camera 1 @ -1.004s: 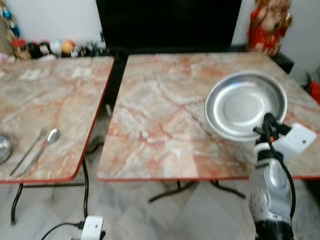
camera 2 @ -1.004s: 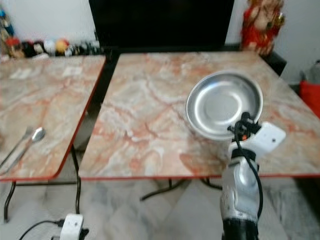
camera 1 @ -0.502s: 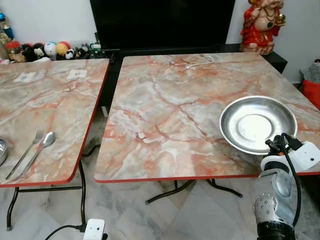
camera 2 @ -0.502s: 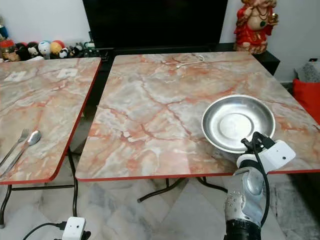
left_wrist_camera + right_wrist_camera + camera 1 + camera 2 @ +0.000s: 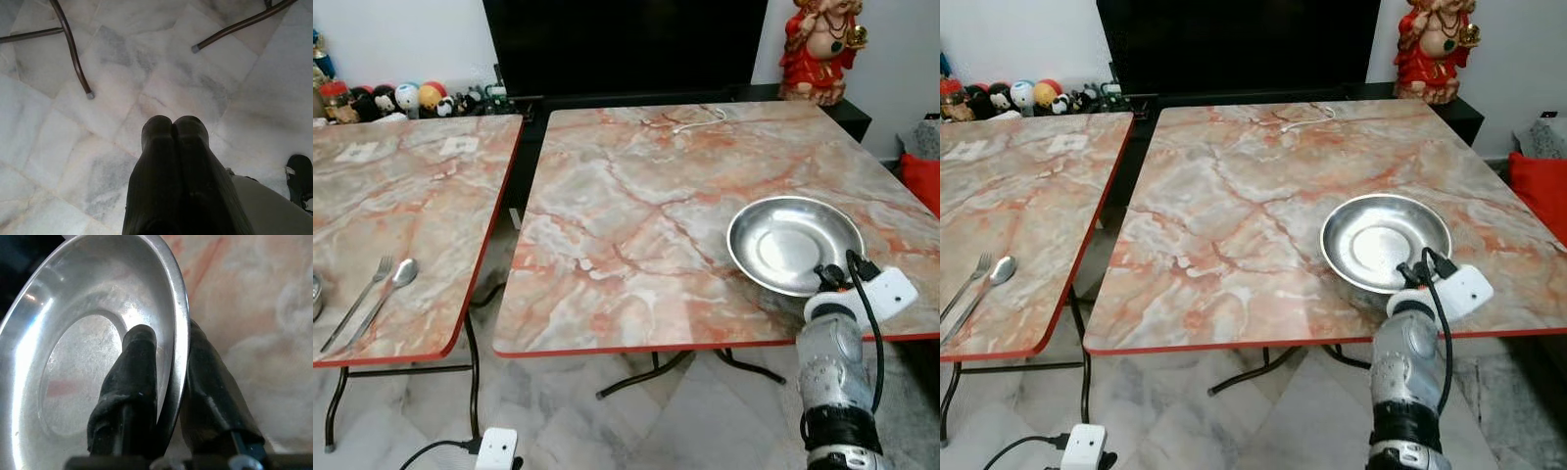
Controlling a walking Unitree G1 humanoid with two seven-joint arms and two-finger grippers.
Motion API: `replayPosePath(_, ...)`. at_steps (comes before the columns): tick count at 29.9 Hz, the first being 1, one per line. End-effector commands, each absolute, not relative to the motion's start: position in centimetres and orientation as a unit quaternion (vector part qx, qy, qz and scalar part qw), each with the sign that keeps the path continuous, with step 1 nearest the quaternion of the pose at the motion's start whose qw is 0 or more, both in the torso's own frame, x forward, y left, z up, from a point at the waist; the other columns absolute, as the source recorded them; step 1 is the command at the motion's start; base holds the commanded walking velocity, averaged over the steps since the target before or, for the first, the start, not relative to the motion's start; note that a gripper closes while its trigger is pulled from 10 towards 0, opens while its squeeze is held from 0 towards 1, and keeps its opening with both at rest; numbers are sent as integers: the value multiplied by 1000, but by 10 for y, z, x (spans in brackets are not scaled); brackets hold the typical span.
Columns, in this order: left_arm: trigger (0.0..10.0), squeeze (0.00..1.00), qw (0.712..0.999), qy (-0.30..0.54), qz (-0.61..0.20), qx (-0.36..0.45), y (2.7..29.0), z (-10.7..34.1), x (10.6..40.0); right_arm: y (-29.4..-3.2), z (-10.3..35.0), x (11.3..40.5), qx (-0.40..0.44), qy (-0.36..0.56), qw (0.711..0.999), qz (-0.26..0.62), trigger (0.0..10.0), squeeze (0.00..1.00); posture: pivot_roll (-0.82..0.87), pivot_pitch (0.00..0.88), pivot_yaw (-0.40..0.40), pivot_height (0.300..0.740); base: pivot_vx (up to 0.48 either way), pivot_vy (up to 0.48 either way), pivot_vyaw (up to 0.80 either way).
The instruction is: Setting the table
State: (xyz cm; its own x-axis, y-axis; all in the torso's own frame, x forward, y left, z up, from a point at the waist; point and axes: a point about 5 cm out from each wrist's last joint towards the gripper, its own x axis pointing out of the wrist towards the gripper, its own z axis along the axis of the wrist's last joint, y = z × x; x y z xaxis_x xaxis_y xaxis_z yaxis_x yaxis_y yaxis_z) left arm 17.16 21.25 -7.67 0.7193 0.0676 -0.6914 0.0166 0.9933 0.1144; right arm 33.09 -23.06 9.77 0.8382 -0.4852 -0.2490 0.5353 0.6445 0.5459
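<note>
A shiny steel plate point(image 5: 795, 243) is over the front right part of the right marble table point(image 5: 636, 196), low and near level. My right gripper point(image 5: 168, 350) is shut on the plate's near rim point(image 5: 178, 357), one finger inside the dish and one outside. The right arm point(image 5: 832, 372) reaches up from below the table's front edge. A fork point(image 5: 357, 302) and a spoon point(image 5: 386, 292) lie side by side on the left marble table point(image 5: 411, 196), near its front. My left gripper point(image 5: 173, 128) hangs idle over the floor, its fingers pressed together and holding nothing.
A steel bowl's rim point(image 5: 316, 294) shows at the left table's far left edge. A white cable point(image 5: 695, 119) lies at the right table's back. A dark TV unit point(image 5: 626, 44), small toys point(image 5: 401, 98) and a red statue point(image 5: 818, 44) stand behind. My left gripper's white camera housing shows above the floor.
The steel plate in my right gripper has come down from a raised tilt to low and almost level over the table. The camera has shifted too.
</note>
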Motion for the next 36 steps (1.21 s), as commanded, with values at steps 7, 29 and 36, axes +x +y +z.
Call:
replayPosePath(7,10000,0,920,387,23,58,218,-79,165,-233,89,331,330,63,887,-318,10000,0,-3,8,10,740,0,0,0)
replayPosePath(29,10000,0,918,391,20,59,218,-80,165,-229,80,329,332,79,881,-328,10000,533,0,16,12,740,0,0,0)
replayPosePath(36,10000,0,918,392,19,58,218,-80,164,-226,80,327,334,79,879,-330,10000,690,-2,13,10,740,0,0,0)
